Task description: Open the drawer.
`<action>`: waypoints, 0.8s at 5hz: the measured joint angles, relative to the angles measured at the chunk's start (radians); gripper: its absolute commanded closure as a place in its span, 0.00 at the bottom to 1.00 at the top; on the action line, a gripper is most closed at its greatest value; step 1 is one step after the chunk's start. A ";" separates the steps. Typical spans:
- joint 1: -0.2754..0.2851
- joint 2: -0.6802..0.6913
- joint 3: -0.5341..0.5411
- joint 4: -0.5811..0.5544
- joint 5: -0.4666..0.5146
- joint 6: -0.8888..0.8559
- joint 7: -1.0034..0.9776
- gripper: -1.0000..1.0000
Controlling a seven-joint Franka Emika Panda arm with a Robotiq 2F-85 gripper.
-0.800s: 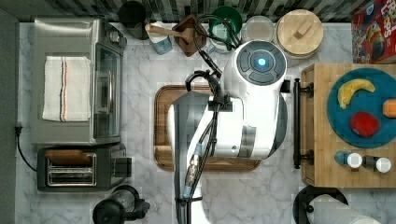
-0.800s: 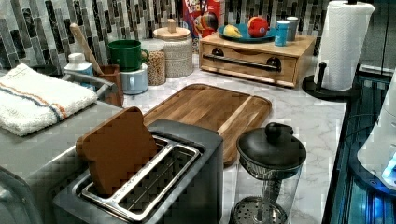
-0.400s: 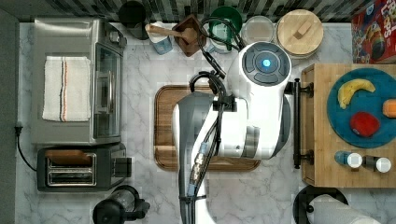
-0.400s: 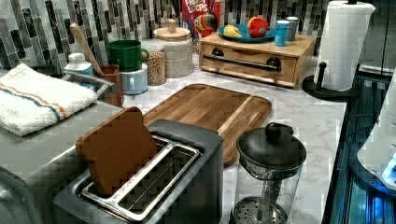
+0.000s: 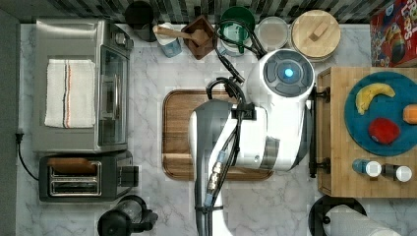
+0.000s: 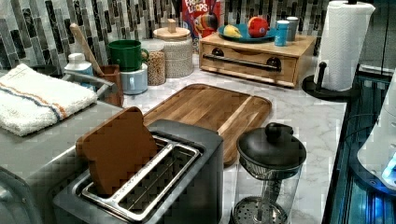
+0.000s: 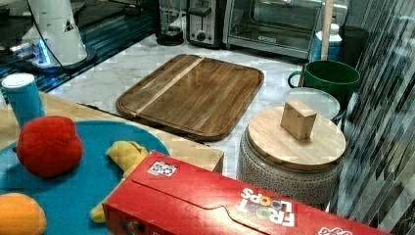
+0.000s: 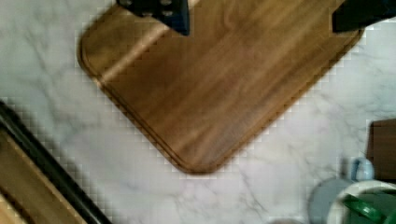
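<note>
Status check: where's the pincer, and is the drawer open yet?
Pincer open, empty, above the walnut tray. Drawer shut, black bar handle untouched. Nothing on the counter blocking the drawer front.

Premises: a kitchen. Marble-patterned table against a tiled backsplash, carrying a toaster oven, slot toaster, French press, paper towel roll, cereal box and storage jars.
</note>
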 measured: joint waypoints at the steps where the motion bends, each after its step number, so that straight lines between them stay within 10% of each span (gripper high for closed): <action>1: -0.006 -0.027 -0.018 -0.059 0.031 0.040 -0.249 0.00; 4: -0.050 -0.030 -0.052 -0.188 -0.077 0.123 -0.537 0.00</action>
